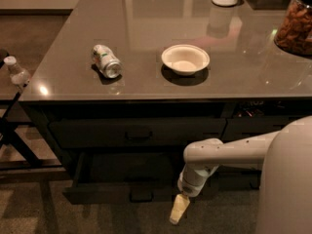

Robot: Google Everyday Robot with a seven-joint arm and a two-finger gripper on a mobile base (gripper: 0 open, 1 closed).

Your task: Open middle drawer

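One can (107,61) lies on the counter (234,77), its green-and-white label unreadable. Arm (229,151) reaches in level from the right, wrist bent down. Gripper (179,210) hangs in front of the middle drawer (102,194), right of its handle (141,196). Can't tell its opening state. Drawer sits pulled out.

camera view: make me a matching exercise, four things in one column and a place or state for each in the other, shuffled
Things:
1. can
2. bowl
3. middle drawer
4. gripper

Places or states:
a. pulled out
b. lying on its side on the counter
c. hanging low, below counter level
d. standing upright, rim up

Pairs: 1-b, 2-d, 3-a, 4-c
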